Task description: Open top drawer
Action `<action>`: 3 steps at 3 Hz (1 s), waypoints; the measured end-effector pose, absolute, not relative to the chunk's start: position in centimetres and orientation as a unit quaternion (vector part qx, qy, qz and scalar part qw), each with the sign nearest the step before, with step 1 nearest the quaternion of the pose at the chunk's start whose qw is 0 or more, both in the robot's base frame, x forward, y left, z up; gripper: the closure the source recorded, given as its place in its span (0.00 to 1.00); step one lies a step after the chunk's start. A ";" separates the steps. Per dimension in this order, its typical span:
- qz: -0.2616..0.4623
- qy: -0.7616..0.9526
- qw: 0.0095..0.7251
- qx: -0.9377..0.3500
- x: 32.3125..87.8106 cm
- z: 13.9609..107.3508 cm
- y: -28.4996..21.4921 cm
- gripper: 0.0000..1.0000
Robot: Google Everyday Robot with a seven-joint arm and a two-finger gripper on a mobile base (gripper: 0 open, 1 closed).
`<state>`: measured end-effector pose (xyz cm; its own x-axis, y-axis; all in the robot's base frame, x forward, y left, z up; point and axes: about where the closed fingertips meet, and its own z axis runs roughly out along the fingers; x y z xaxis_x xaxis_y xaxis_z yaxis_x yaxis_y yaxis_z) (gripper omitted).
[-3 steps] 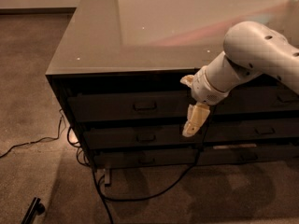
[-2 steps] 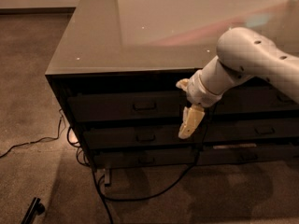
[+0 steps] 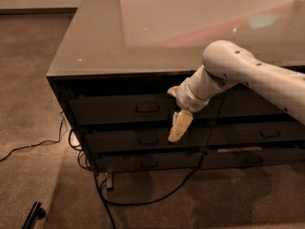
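Observation:
The top drawer [image 3: 109, 109] is a wide dark grey front under the left end of the countertop, and it stands closed. Its small metal loop handle [image 3: 147, 109] sits at the centre of the front. My gripper [image 3: 175, 130] hangs from the white arm [image 3: 238, 75] with its tan fingers pointing down and open on nothing. It is just right of the handle and a little lower, in front of the gap between the top drawer and the one below.
Two lower drawers with like handles [image 3: 148, 140] [image 3: 148, 164] lie beneath, and more drawers stand to the right [image 3: 270, 134]. The glossy countertop [image 3: 157, 27] overhangs them. Black cables [image 3: 143, 199] run over the carpet below, and a dark object [image 3: 34, 214] lies at the bottom left.
The arm and gripper have moved left along the drawer fronts, closer to the top drawer's handle. The drawer has not moved.

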<state>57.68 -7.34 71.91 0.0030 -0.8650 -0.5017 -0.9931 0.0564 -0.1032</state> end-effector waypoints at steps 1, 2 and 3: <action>0.141 0.695 0.218 -0.671 59.5 70.5 -7.0 0.00; 0.133 0.702 0.213 -0.667 61.0 69.6 -7.3 0.00; 0.121 0.723 0.188 -0.654 63.0 66.9 -8.9 0.00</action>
<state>62.98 -8.91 66.85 -0.0744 -0.8999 -0.4298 -0.9908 0.1156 -0.0705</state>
